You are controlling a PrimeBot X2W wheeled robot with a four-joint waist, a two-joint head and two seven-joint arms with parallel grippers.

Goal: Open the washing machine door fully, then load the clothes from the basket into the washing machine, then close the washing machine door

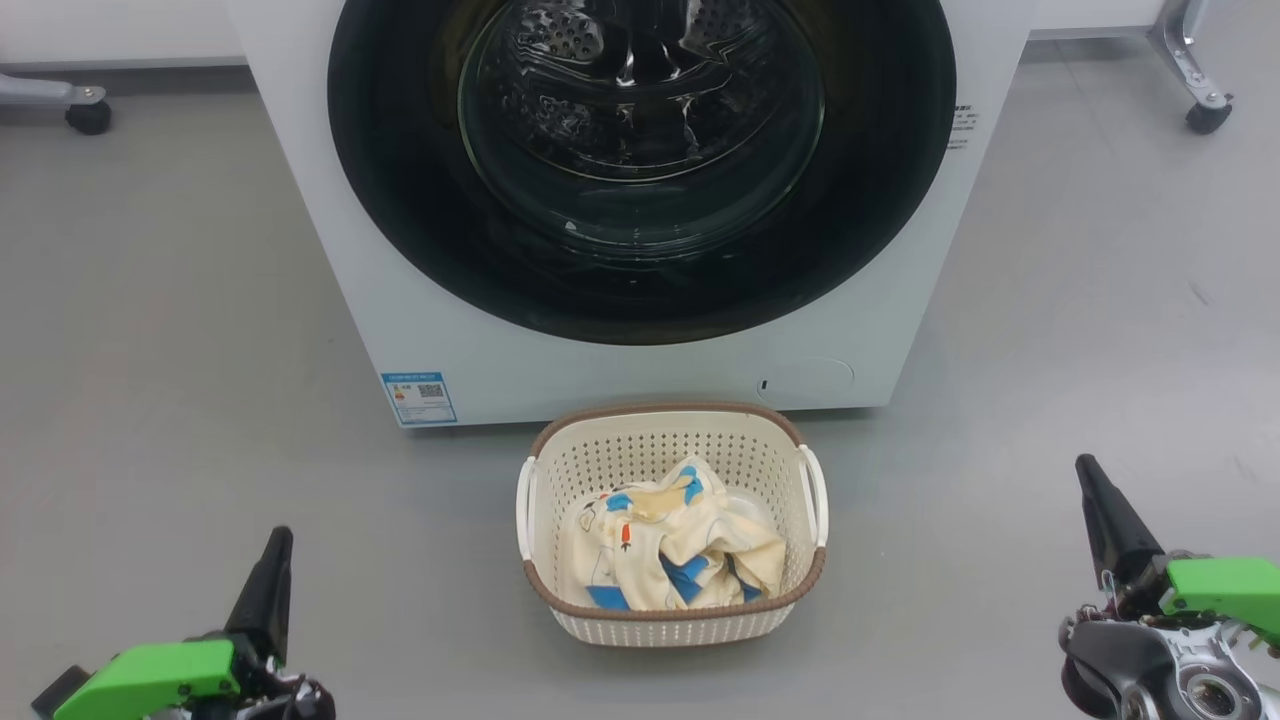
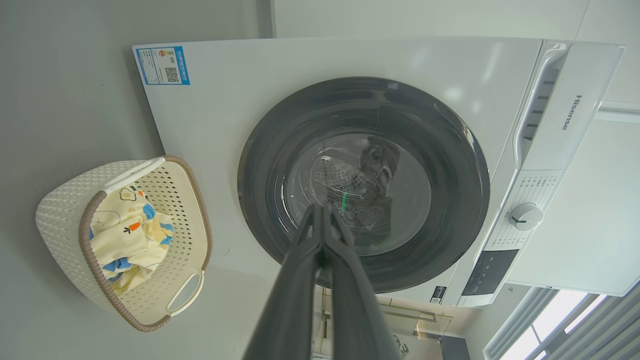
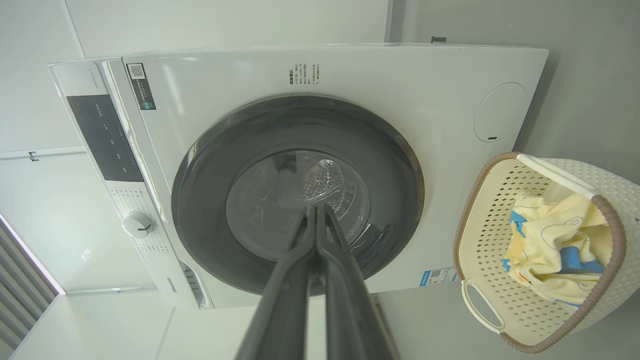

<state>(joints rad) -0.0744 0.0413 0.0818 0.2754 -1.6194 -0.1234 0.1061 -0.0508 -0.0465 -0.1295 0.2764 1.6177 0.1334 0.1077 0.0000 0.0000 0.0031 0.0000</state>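
Black-tipped left pincer (image 1: 281,540) and right pincer (image 1: 1088,470) rest low, tips pressed together, empty, pointing forward at the shut washing machine door (image 1: 400,200); basket (image 1: 660,410) with clothes (image 1: 670,550) sits between them.

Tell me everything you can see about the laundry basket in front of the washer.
The basket is small, rectangular with rounded corners, cream plastic by its look, its walls perforated, topped by a brown woven-look rim, with a white handle on two opposite sides. It stands upright on the grey floor, close before the washing machine; whether they touch is unclear. Cream-yellow clothes with blue patches lie crumpled inside. Nothing else touches it.
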